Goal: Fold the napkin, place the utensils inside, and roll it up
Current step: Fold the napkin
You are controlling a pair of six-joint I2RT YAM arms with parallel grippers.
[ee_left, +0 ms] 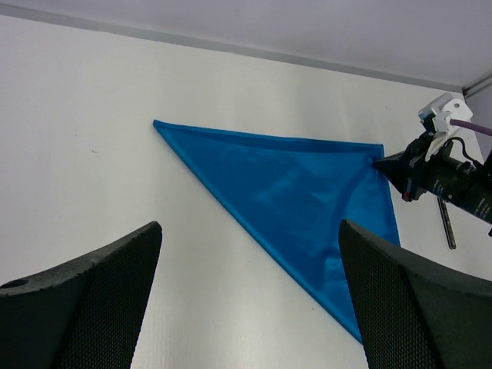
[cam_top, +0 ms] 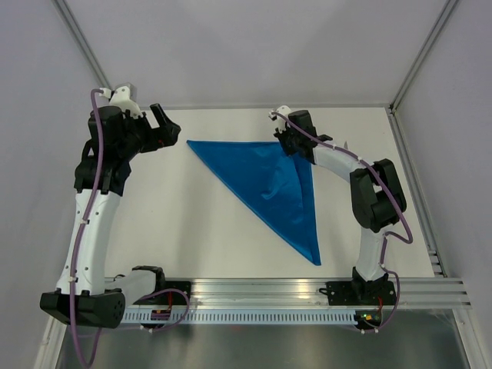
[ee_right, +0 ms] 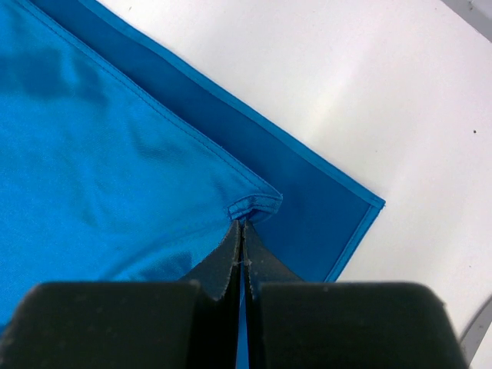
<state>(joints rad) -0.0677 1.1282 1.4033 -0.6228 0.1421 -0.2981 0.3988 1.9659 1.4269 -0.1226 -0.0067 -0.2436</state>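
The bright blue napkin (cam_top: pixel 277 184) lies folded into a triangle on the white table, its long edge running from far left to near right. My right gripper (cam_top: pixel 287 142) is shut on the top layer's corner at the far right corner of the napkin (ee_right: pixel 115 154), held just short of the lower layer's corner. It also shows in the left wrist view (ee_left: pixel 382 163). My left gripper (cam_top: pixel 164 125) is open and empty, above the table left of the napkin's far left tip (ee_left: pixel 157 124). The knife (ee_left: pixel 447 223) lies right of the napkin, mostly hidden by the right arm.
A metal rail (cam_top: pixel 307 292) runs along the table's near edge between the arm bases. Grey walls close in the far side and both sides. Bare white table (cam_top: pixel 192 231) lies left of and in front of the napkin.
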